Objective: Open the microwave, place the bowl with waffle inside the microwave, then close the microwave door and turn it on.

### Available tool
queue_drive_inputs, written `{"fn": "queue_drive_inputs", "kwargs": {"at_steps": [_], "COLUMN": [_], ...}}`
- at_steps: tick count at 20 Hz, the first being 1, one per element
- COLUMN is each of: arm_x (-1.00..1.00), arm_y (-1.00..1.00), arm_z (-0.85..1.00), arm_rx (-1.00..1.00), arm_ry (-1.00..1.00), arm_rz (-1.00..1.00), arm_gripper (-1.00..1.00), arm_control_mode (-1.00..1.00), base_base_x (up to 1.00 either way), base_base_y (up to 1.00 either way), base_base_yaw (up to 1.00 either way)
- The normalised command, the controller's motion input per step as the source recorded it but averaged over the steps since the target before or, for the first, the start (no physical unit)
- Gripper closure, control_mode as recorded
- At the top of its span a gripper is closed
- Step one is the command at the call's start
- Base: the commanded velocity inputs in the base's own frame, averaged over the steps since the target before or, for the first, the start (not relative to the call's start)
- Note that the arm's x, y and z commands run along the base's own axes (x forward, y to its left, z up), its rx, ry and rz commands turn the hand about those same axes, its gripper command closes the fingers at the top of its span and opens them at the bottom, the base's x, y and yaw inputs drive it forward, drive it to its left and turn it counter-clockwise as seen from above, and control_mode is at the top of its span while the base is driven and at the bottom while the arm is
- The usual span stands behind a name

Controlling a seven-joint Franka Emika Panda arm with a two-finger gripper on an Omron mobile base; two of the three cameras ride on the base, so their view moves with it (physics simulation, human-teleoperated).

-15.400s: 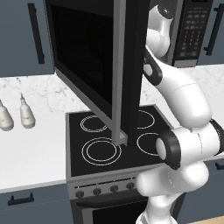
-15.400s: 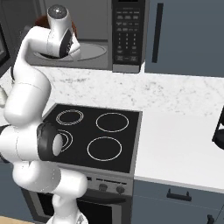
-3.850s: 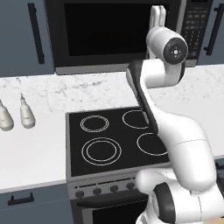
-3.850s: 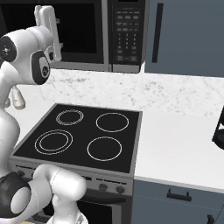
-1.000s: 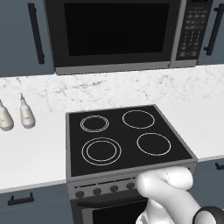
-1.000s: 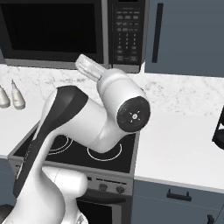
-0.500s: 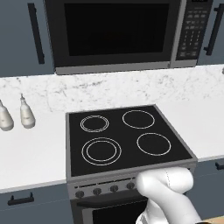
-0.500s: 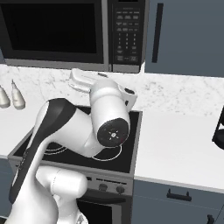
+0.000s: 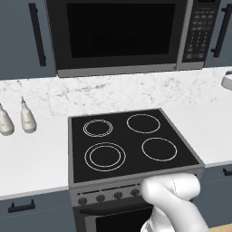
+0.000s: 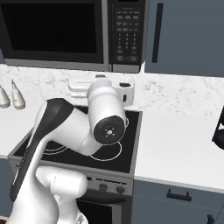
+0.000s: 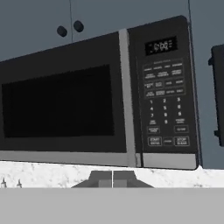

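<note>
The microwave (image 9: 122, 36) hangs above the stove with the microwave door (image 11: 61, 103) shut flat against it. Its keypad panel (image 11: 164, 105) sits right of the door, and pale digits show on the display (image 11: 161, 45). The bowl and the waffle are out of view. My gripper (image 11: 112, 178) is shut on nothing, below the microwave and pointing up at the strip between door and keypad, well short of it. The white hand (image 10: 78, 87) hovers over the counter behind the stove, partly behind the arm's wrist joint (image 10: 108, 127).
The black stove (image 9: 131, 142) with white ring burners lies under the microwave. Two pale bottles (image 9: 16, 122) stand on the marble counter (image 10: 179, 144) to the left. A dark object (image 10: 218, 129) is at the right edge. Blue-grey cabinets (image 10: 183, 35) flank the microwave.
The microwave door, wide open in the earliest frames, is shut. Over the last second the arm's big joints have swung left in the right base view.
</note>
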Motion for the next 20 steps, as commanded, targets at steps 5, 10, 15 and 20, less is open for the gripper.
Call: {"fn": "queue_drive_inputs", "kwargs": {"at_steps": [5,10,15,20], "arm_x": [0.26,0.48,0.56,0.45], "arm_y": [-0.01,0.00,0.00,0.00], "arm_z": [0.01,0.00,-0.03,-0.04], "arm_rx": [-0.11,-0.05,-0.02,0.00], "arm_ry": [0.03,-0.02,-0.02,0.00], "arm_rz": [0.00,0.00,0.00,0.00], "arm_gripper": [1.00,1.00,1.00,1.00], "arm_control_mode": [-1.00,-1.00,-1.00,-1.00], "base_base_x": [0.00,0.00,0.00,0.00], "base_base_y": [0.00,0.00,0.00,0.00], "base_base_yaw": [0.00,0.00,0.00,0.00]}}
